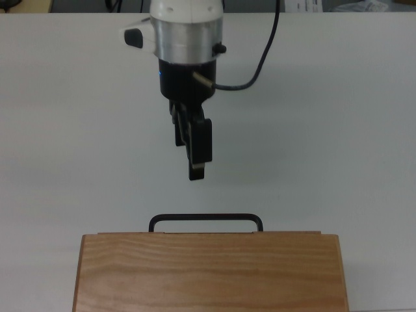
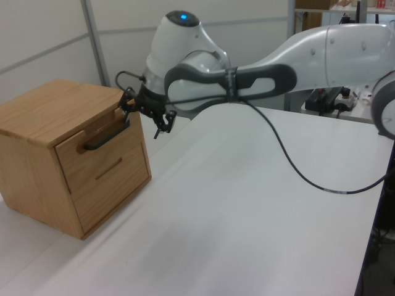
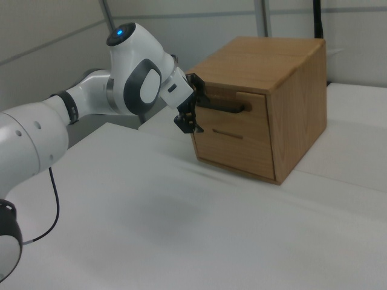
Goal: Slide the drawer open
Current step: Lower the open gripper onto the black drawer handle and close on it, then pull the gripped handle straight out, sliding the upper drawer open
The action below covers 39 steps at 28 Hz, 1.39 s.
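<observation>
The drawer [image 2: 83, 159] is the upper front panel of a light wooden cabinet [image 2: 43, 114], shut flush, with a thin black bar handle [image 2: 106, 139]. From the top view only the handle [image 1: 205, 219] pokes out past the cabinet top [image 1: 208, 273]. In the right view the handle [image 3: 228, 107] crosses the drawer front [image 3: 254, 113]. My gripper [image 1: 197, 173] hangs just short of the handle, near its middle, apart from it. Its fingers are spread one above the other, open and empty, in the left view [image 2: 142, 115] and the right view [image 3: 193, 104].
The cabinet stands on a white table [image 2: 247, 203], with a second front panel [image 2: 114, 185] under the drawer. A black cable [image 2: 296, 169] loops down from the arm over the table. A desk with equipment [image 2: 333, 95] stands behind the table in the left view.
</observation>
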Tool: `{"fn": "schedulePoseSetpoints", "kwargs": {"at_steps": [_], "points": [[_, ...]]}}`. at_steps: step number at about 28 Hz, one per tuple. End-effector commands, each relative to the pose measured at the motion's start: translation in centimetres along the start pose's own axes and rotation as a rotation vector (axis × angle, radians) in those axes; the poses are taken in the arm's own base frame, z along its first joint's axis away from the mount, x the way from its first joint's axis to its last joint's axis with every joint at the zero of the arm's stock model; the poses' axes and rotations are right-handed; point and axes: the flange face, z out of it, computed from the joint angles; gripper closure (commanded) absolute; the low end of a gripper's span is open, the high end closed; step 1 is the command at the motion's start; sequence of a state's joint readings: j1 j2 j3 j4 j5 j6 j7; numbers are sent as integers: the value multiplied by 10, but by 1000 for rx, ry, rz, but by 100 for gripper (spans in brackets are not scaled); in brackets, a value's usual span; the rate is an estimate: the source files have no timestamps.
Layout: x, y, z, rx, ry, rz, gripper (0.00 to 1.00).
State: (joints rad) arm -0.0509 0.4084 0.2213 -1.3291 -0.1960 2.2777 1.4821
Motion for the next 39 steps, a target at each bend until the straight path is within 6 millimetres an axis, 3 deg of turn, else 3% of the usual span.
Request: {"fn": "schedulePoseSetpoints", "kwargs": {"at_steps": [1, 10, 20, 25, 29, 34, 35, 39], "points": [[0, -15, 20, 38, 36, 16, 0], [-4, -26, 45, 70, 48, 2, 5], [-2, -24, 59, 82, 59, 12, 19], [-4, -23, 66, 84, 60, 7, 39], [-3, -26, 65, 92, 60, 12, 50], [-3, -25, 66, 87, 63, 38, 75], [-6, -25, 67, 80, 60, 50, 86], [-10, -22, 67, 45, 52, 97, 98]]}}
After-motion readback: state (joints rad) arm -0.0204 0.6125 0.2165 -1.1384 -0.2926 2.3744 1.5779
